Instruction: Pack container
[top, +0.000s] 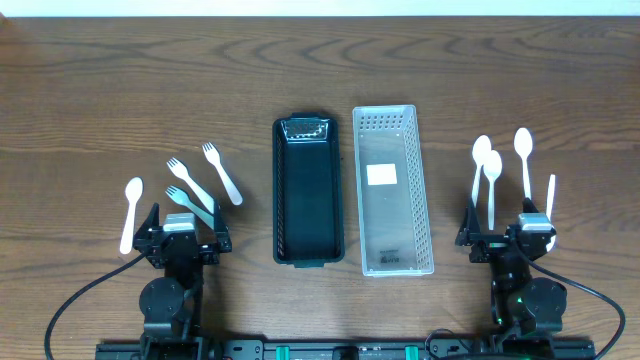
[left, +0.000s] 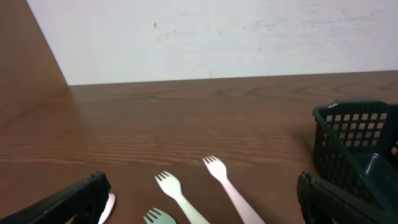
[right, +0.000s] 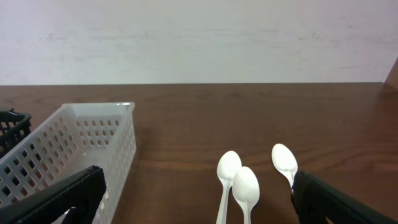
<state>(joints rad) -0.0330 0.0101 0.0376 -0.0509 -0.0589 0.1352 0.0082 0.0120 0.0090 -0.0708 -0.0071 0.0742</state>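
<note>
From above, we judge packing not begun; black basket (top: 308, 195) and white basket (top: 392, 190) at centre hold no cutlery; forks (top: 224, 175) lie just above the left gripper (top: 183, 224), spoons (top: 492, 165) above the right gripper (top: 508, 230); left wrist view: jaws wide, forks (left: 219, 171) at lower centre; right wrist view: jaws wide, spoons (right: 245, 186) at lower centre; next we should lower onto one piece.

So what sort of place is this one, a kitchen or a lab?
Most likely a lab or test bench, not a kitchen: a wood-grain table against a plain white wall, plastic forks and spoons laid out in groups beside a black bin and a white bin.
</note>
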